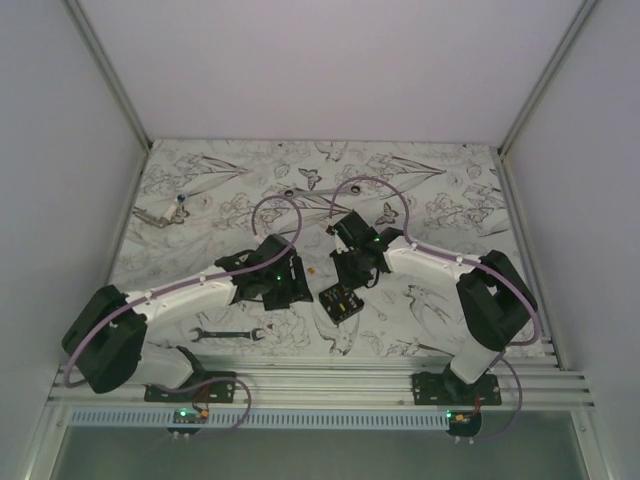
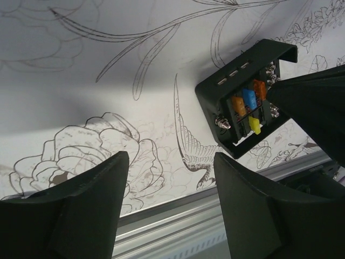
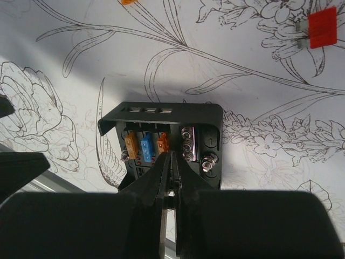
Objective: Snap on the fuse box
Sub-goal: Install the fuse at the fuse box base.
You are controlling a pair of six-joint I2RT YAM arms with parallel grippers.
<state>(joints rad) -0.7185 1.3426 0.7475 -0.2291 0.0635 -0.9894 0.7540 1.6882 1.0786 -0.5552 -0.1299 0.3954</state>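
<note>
The fuse box is a small black square box lying open on the patterned mat between the arms. In the right wrist view the fuse box shows orange and blue fuses and silver screws inside. My right gripper is shut, its tips pressed together and down inside the box beside an orange fuse; it also shows in the top view. My left gripper is open and empty, low over the mat to the left of the fuse box; it also shows in the top view.
A black-and-silver wrench lies near the front rail by the left arm. Another tool lies at the far left. A loose red fuse and a tiny orange piece lie on the mat. The aluminium rail runs along the near edge.
</note>
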